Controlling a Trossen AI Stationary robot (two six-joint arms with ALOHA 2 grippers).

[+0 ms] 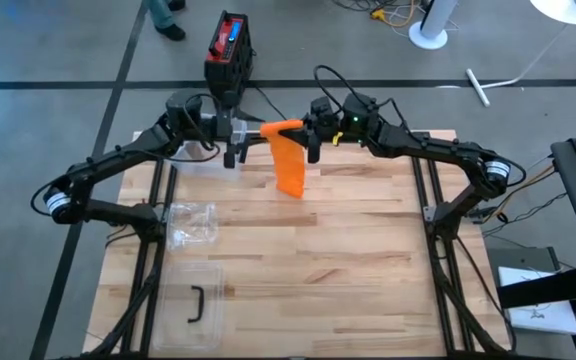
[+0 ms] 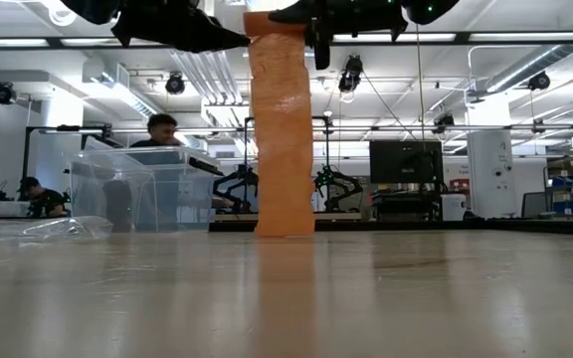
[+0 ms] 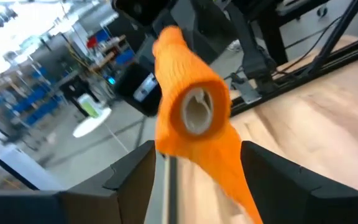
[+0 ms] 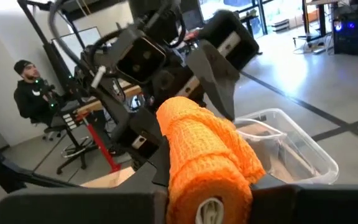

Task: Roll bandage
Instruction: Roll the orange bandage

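An orange bandage roll (image 1: 283, 127) hangs level above the table's far middle, between my two grippers. Its loose strip (image 2: 283, 129) drops straight down, and the strip's lower end (image 2: 285, 227) rests on the table. My right gripper (image 1: 313, 140) is shut on the roll's right end. My left gripper (image 3: 197, 158) is open at the roll's left end, where the pale core (image 3: 196, 112) faces it. Its fingers (image 3: 135, 177) stop short of the roll. My right gripper pinches the roll's right end (image 4: 188, 186) between its two fingers, coming level from the table's right side and lying along the roll's axis. The roll is lifted clear and lies level. The strip hangs below it, nearly straight, with its lower end on the table.
A crumpled clear plastic bag (image 1: 190, 222) and a clear lid with a black handle (image 1: 196, 305) lie at the table's near left. A clear plastic box (image 2: 127, 189) shows in the low view. A red and black case (image 1: 230, 45) stands beyond the far edge. People sit in the room behind.
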